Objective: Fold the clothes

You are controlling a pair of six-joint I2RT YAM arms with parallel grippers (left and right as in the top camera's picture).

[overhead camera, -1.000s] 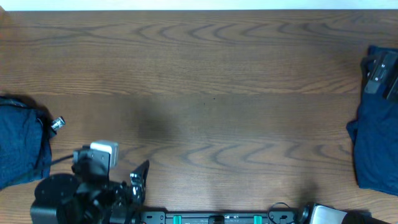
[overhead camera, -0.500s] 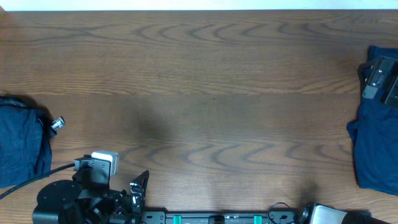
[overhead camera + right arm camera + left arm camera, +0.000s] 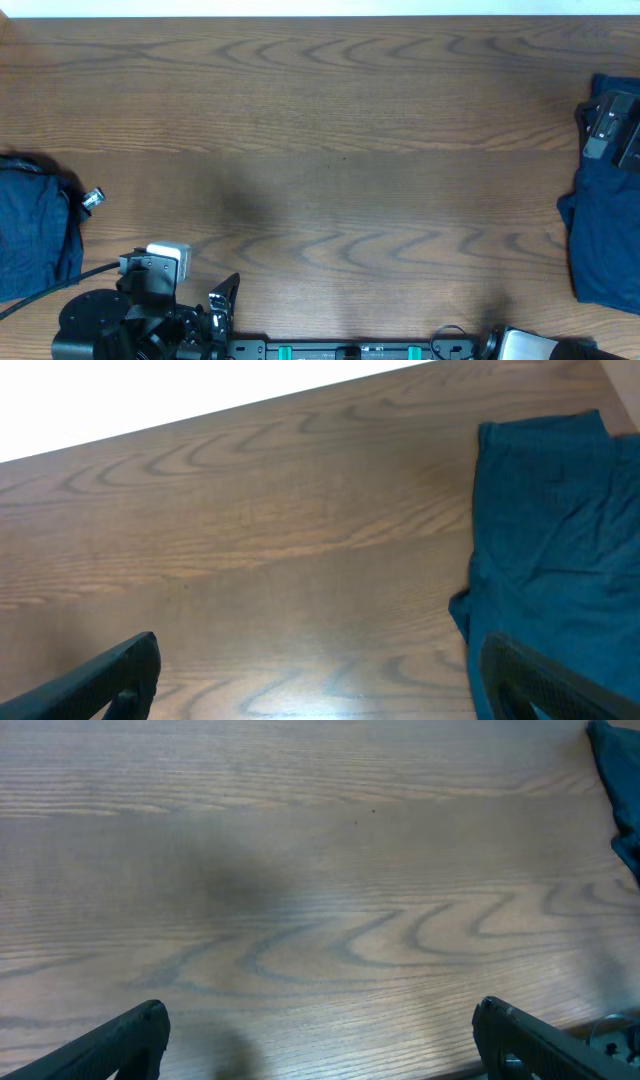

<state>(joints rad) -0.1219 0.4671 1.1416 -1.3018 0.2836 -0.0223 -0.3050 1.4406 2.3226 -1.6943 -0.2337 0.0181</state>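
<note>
Left gripper, overhead: pulled back toward the near edge by the near-left corner a second ago and unmoved since. It carries nothing.
Clothes, overhead: the left garment lies bunched at the left edge and the right garment at the right edge. Neither has shifted, and the bench between them holds no cloth.
Grey part, overhead: it sits over the far end of the right garment and has nudged slightly. It may be a link of the right arm, but I cannot tell.
Left wrist view: the fingers are spread wide over wood with nothing between them. A navy corner shows at the far right.
Right gripper, right wrist view: the jaws are spread wide and empty. The right garment lies ahead to the right, fairly flat, and the fingers are apart from it.
Meaning for the task: no fold is under way. The retreat looks like a reset, so a garment probably has to be fetched to the middle first.
</note>
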